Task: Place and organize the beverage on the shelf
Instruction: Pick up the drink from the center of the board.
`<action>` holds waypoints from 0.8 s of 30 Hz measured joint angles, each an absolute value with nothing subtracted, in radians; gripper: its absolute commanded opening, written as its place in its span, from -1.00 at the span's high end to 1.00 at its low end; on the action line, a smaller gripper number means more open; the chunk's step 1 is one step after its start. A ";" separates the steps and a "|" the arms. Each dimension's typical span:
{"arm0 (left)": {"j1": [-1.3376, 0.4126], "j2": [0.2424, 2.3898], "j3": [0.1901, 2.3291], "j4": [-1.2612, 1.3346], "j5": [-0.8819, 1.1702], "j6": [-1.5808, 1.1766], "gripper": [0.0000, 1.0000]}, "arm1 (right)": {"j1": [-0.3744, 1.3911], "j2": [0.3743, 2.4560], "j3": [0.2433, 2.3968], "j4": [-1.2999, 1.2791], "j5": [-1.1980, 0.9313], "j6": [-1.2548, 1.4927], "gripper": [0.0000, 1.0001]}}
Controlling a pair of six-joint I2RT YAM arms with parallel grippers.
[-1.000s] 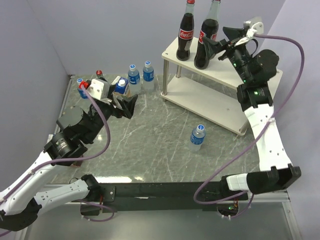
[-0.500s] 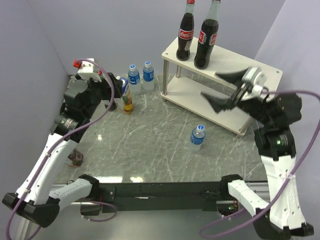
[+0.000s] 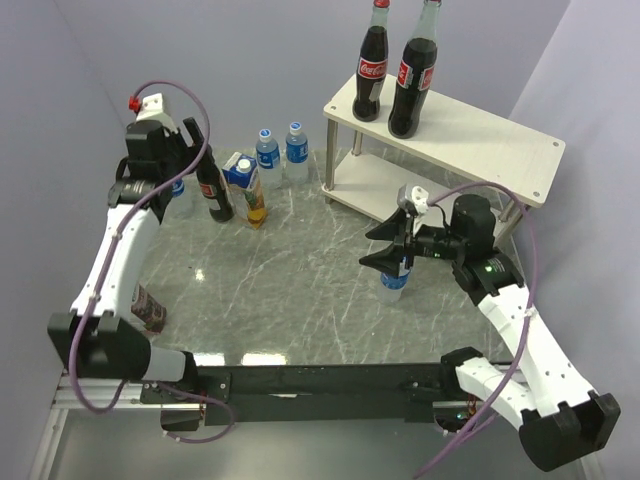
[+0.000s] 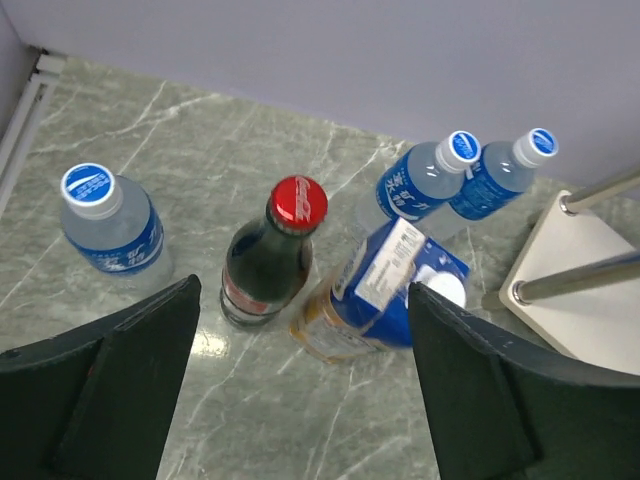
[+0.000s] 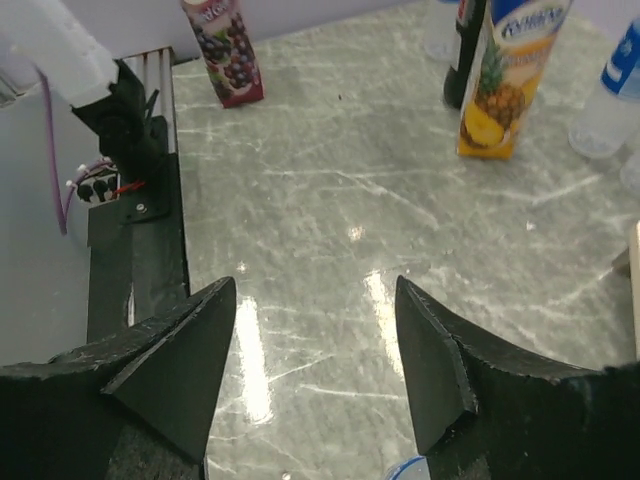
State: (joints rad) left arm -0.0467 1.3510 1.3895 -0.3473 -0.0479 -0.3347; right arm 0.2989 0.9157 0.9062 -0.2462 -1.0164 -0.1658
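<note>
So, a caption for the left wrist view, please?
Open left gripper hovers over a cola bottle beside a juice carton.

White "Coca-Cola" script runs across the red label of the left cola bottle (image 3: 371,70) on the shelf (image 3: 480,135); the second cola bottle (image 3: 412,80) shows only part of it. Lettering on the pineapple carton (image 5: 505,80) and water bottles (image 4: 420,180) stays illegible.

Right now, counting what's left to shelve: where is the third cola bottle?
Top view, far left of the table: the cola bottle stands between a water bottle and the pineapple juice carton.
</note>
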 measured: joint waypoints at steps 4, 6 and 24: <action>-0.044 1.462 1.458 -0.351 -0.042 -0.327 -0.58 | 0.299 0.862 0.891 -0.219 -1.043 -0.167 -0.46; -0.044 1.504 1.488 -0.356 -0.041 -0.321 -0.55 | 0.299 0.844 0.891 -0.207 -1.052 -0.169 -0.47; -0.079 1.735 1.720 -0.504 -0.168 -0.247 -0.04 | 0.290 0.834 0.890 -0.194 -1.077 -0.175 -0.50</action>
State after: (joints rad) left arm -0.0792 1.7348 1.7195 -0.5037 -0.1684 -0.2470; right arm 0.2901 0.8345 0.8898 -0.1940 -1.0767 -0.1749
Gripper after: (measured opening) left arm 0.557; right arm 0.751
